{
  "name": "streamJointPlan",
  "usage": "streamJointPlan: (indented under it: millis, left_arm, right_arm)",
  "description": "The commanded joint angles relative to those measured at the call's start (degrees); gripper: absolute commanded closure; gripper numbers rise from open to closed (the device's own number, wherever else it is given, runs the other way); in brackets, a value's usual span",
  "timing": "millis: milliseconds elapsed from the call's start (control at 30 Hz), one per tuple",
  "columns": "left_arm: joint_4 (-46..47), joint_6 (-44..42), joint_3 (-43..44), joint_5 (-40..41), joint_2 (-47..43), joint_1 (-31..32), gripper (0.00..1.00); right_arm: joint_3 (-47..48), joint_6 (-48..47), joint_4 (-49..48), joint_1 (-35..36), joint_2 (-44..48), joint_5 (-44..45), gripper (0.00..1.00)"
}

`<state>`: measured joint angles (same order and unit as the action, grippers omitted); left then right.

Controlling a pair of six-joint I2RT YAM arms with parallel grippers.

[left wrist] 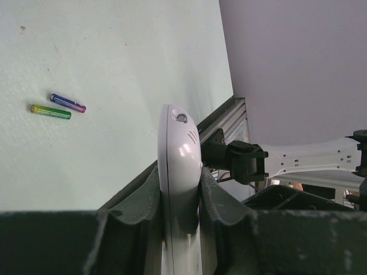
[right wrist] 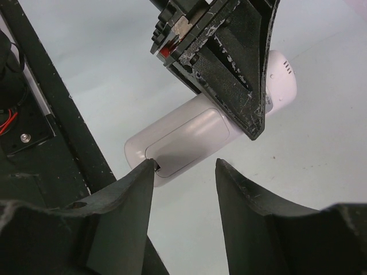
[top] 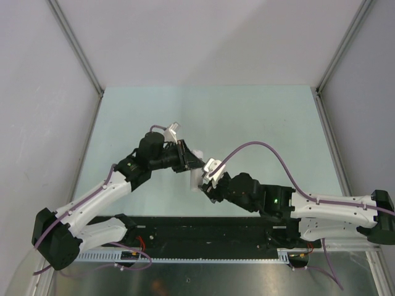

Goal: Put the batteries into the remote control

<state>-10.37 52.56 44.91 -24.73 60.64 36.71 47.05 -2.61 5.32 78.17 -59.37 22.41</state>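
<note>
My left gripper (left wrist: 179,195) is shut on the white remote control (left wrist: 179,154) and holds it on edge above the table. In the right wrist view the remote control (right wrist: 189,140) shows its back, with the compartment cover in place. The left gripper's dark fingers (right wrist: 229,63) clamp its far half. My right gripper (right wrist: 186,166) is open at the remote's free end, and its left fingertip touches the notch at the cover's edge. The batteries lie side by side on the table, one purple (left wrist: 67,102) and one green (left wrist: 51,111). From above, the remote control (top: 199,177) sits between both grippers.
A black rail (top: 203,231) runs along the near table edge under both arms. It also shows as a dark strip (right wrist: 63,120) left of the remote. The pale table (top: 247,117) stretches beyond, bounded by grey walls and aluminium posts.
</note>
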Motion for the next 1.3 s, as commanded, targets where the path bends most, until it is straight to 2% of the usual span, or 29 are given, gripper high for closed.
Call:
streamJointPlan:
  millis: [0,300,500,600,967,1267]
  left_arm:
    - [2.8,0.6,2.6,-1.7,-1.5,-0.3,1.00]
    - [2.8,0.9,2.7,-1.7,-1.8,-0.2,1.00]
    - [2.8,1.0,2.8,-1.7,-1.8,-0.1,1.00]
    - [2.8,1.1,2.9,-1.7,-2.0,0.0,1.00]
    - [2.8,1.1,2.4,-1.5,-2.2,0.4,1.00]
    - [2.8,1.3,2.6,-1.3,-2.4,1.0,1.00]
  right_arm:
    - [0.2,-0.4,-0.9,0.6,0.2,-0.5,0.50]
    - [0.2,-0.5,-0.8,1.0,-0.5,-1.1,0.54]
    - [0.2,-0.4,-0.7,1.5,-1.1,0.3,0.45]
    - [0.2,-0.4,-0.6,1.5,-1.0,1.3,0.45]
    - [0.2,-0.3,-1.5,1.4,0.4,3.8,0.51]
    - [0.2,0.2,-1.2,1.5,-0.1,4.0,0.53]
